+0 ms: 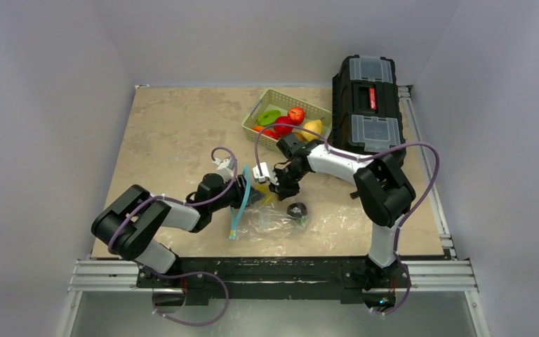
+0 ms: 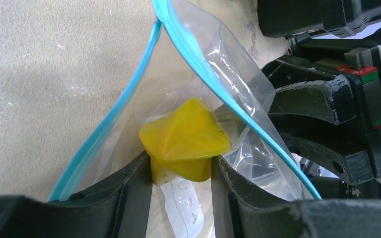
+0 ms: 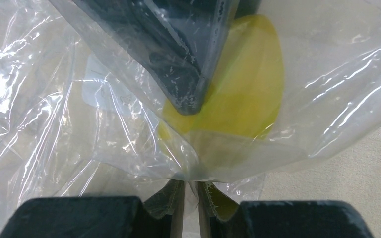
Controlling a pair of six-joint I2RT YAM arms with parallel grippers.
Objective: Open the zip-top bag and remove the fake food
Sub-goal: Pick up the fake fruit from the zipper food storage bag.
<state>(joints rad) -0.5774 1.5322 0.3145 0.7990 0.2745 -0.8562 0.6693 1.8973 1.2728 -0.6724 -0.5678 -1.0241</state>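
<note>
The zip-top bag (image 1: 274,219) lies crumpled at mid-table, its teal zip strip (image 2: 213,74) parted into an open mouth. My left gripper (image 2: 182,164) reaches in through that mouth, and its fingers (image 2: 129,198) press on both sides of a yellow piece of fake food (image 2: 183,136). My right gripper (image 3: 191,184) is shut on a fold of the clear bag plastic (image 3: 54,124) from outside, just beside the yellow piece (image 3: 248,89). A dark purple piece (image 1: 297,209) lies in the bag near its right end. In the top view the left gripper (image 1: 255,198) and the right gripper (image 1: 279,188) nearly meet.
A pale green basket (image 1: 254,116) at the back holds red, green and yellow fake fruits (image 1: 296,114). A black toolbox (image 1: 368,105) stands right of it. Grey walls close in the table on three sides.
</note>
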